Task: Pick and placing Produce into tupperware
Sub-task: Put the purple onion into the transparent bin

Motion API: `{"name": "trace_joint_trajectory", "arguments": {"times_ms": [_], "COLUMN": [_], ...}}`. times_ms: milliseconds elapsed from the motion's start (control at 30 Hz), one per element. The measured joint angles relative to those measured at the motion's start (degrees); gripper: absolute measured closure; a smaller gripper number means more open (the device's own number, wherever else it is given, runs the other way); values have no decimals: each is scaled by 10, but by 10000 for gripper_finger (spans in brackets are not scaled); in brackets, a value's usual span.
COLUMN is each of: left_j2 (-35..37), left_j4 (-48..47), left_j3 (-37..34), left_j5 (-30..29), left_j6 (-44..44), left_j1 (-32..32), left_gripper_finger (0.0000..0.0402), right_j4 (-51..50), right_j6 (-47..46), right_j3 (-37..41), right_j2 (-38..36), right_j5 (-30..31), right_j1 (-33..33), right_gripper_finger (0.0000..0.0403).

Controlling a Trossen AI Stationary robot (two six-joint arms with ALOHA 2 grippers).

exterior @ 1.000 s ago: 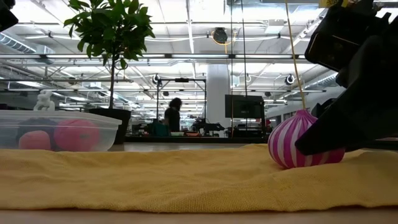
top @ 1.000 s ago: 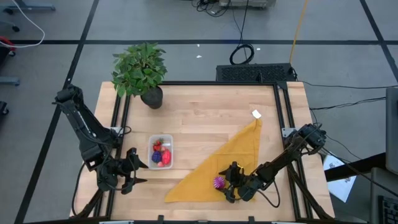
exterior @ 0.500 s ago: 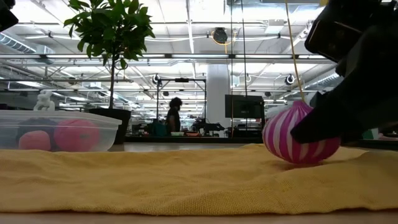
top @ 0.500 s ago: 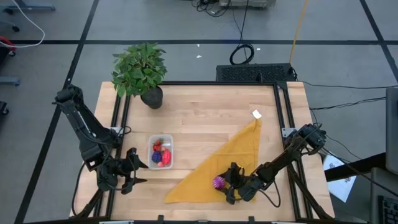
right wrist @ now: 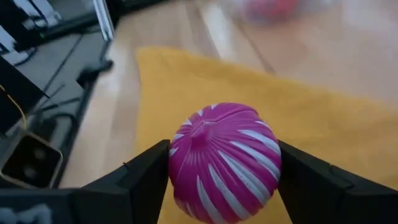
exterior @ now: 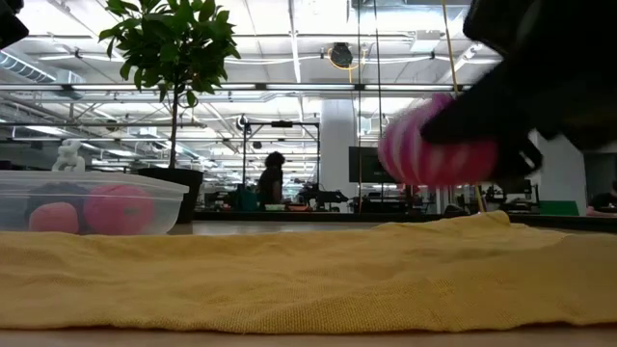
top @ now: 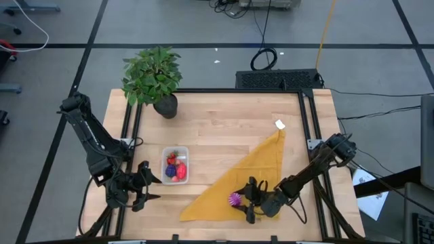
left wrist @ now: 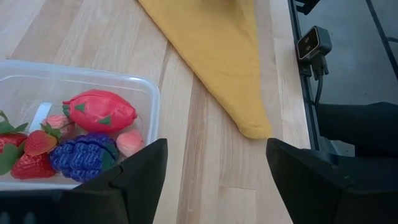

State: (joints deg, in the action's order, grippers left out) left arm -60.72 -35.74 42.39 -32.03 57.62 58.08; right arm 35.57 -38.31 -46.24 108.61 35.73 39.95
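Note:
A magenta ball with white stripes (right wrist: 224,162) sits between the fingers of my right gripper (top: 245,201), above the yellow cloth (top: 237,179) near the table's near edge. It also shows lifted in the low view as the striped ball (exterior: 434,145). The clear tupperware (top: 175,165) rests on the table left of centre, holding red, pink and purple toy produce (left wrist: 93,130). My left gripper (top: 142,183) waits open just left of the tupperware, touching nothing. My right gripper pinches the striped ball between its two fingers, one on each side of the ball's widest part (right wrist: 177,163). The fingers (exterior: 501,116) come roughly level from the table's right. The ball is lifted clear of the yellow cloth.
A potted plant (top: 154,78) stands at the table's far left corner. The yellow cloth lies as a large triangle from the near edge up to the far right. A small white tag (top: 279,124) lies by the cloth's far tip. Bare wood shows between plant and cloth.
My right gripper has risen with the striped ball and shifted slightly toward the table's left. The ball, which rested on the yellow cloth a second ago, now hangs clear above it. The left arm has kept still.

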Motion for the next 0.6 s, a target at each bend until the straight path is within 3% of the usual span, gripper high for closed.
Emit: {"name": "trace_joint_trajectory", "arguments": {"times_ms": [267,433,600], "left_j2": [0,0,0], "left_j4": [0,0,-1], "left_j3": [0,0,0], "left_j5": [4,5,5], "left_j6": [-4,-16,-23], "left_j1": [0,0,0], "left_gripper_finger": [123,123,123], "right_j4": [70,99,56], "right_j6": [74,95,153], "right_j3": [0,-14,-85], "right_j2": [-19,-19,-20], "right_j5": [-1,-60,-120], "right_j1": [-46,-92,-133], "right_gripper_finger": [152,152,152]}}
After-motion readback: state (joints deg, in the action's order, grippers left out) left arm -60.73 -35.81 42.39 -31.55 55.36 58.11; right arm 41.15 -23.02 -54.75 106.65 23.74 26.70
